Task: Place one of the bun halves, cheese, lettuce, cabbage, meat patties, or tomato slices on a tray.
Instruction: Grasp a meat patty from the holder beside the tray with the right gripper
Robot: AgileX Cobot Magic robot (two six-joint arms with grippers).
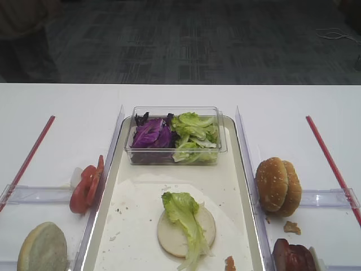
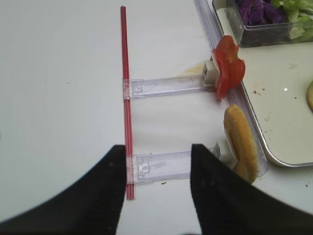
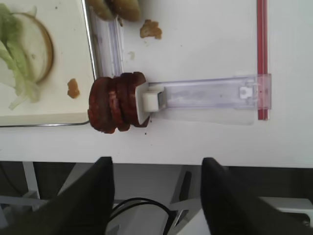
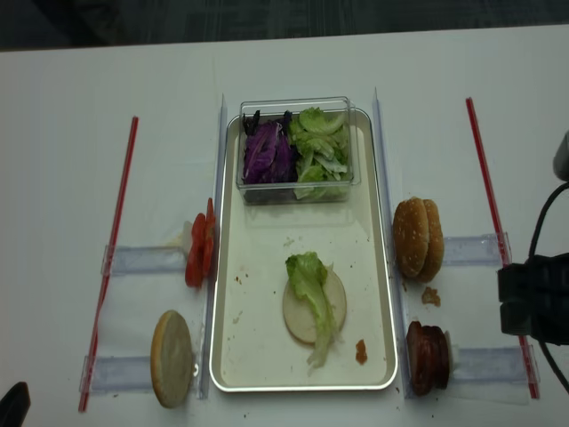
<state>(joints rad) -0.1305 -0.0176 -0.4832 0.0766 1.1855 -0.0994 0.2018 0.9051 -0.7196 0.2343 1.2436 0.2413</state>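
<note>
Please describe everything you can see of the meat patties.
The meat patties are round discs, dark red-brown with darker rims. Several stand on edge, pressed together in a row, outside the tray's right near corner. A white block on a clear plastic rail touches the outermost one. No gripper touches them.

I can read no text, label, brand, number or sign in any of my views; nothing on the table carries legible lettering.
</note>
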